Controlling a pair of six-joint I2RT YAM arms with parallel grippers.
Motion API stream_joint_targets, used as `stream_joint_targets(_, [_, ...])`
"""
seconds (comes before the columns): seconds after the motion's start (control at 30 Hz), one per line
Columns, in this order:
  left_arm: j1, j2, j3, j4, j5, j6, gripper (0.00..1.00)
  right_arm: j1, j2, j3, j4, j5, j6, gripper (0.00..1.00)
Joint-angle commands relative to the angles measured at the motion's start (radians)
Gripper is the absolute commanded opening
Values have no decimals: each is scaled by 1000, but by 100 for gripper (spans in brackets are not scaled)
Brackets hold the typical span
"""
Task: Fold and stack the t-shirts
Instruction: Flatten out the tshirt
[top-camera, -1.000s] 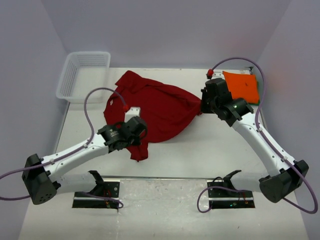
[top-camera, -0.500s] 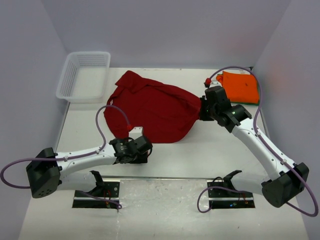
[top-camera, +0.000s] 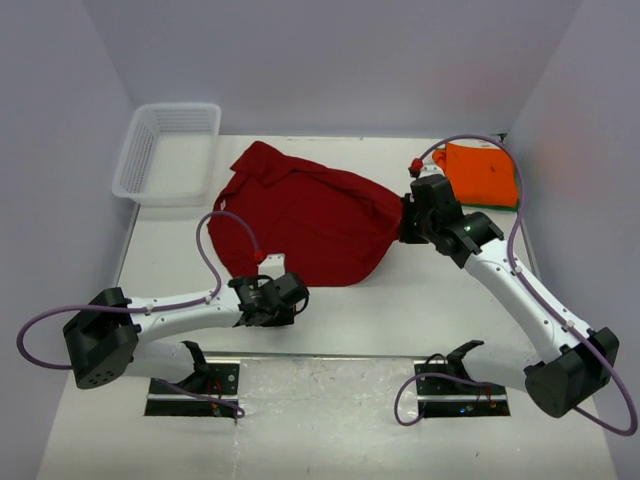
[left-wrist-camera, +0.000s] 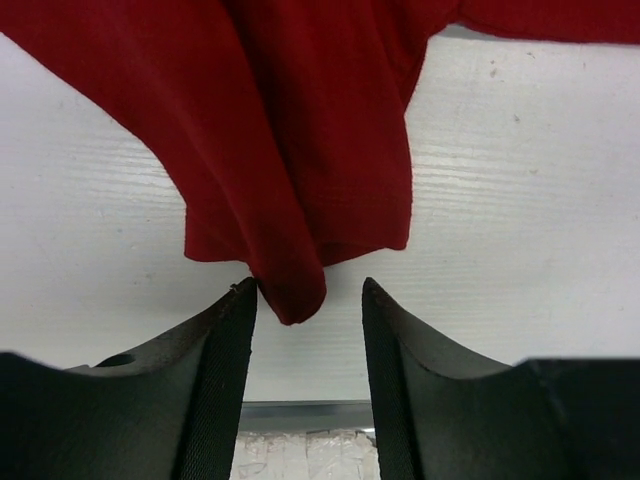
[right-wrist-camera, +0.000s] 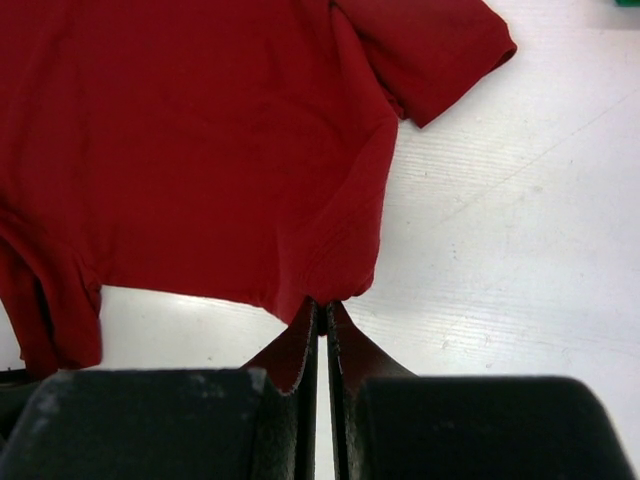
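The dark red t-shirt (top-camera: 305, 215) lies spread on the white table, collar at the far left. My right gripper (top-camera: 404, 224) is shut on its hem at the shirt's right side; the right wrist view shows the jaws (right-wrist-camera: 322, 303) pinching the red hem, with a short sleeve (right-wrist-camera: 430, 50) beyond. My left gripper (top-camera: 284, 299) is open at the shirt's near edge. In the left wrist view a hanging red corner (left-wrist-camera: 290, 290) sits between the fingertips, jaws (left-wrist-camera: 308, 292) apart. The folded orange t-shirt (top-camera: 480, 172) lies at the far right on a green edge (top-camera: 492, 207).
A white mesh basket (top-camera: 165, 150) stands at the far left corner. The table's near edge with two metal base plates (top-camera: 195, 385) runs below the arms. Purple cables loop off both arms. Walls close in left, right and back.
My left gripper has drawn back toward the near edge and no longer drags the red corner. The right gripper has hardly moved, and the shirt lies much as it did.
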Motion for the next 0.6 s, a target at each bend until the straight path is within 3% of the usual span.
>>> stream_joint_targets(0.0, [15, -15, -7, -2, -58, -38, 47, -2, -34, -9, 29, -5, -7, 0])
stream_joint_targets(0.27, [21, -16, -22, -5, -61, -47, 33, -2, -38, -3, 24, -5, -7, 0])
stream_joint_targets(0.43, [29, -16, -28, -5, -56, -51, 9, -3, -29, 2, 18, -6, -7, 0])
stream_joint_targets(0.57, [30, -18, -30, -16, -61, -61, 0, -2, -26, 0, 24, -8, -7, 0])
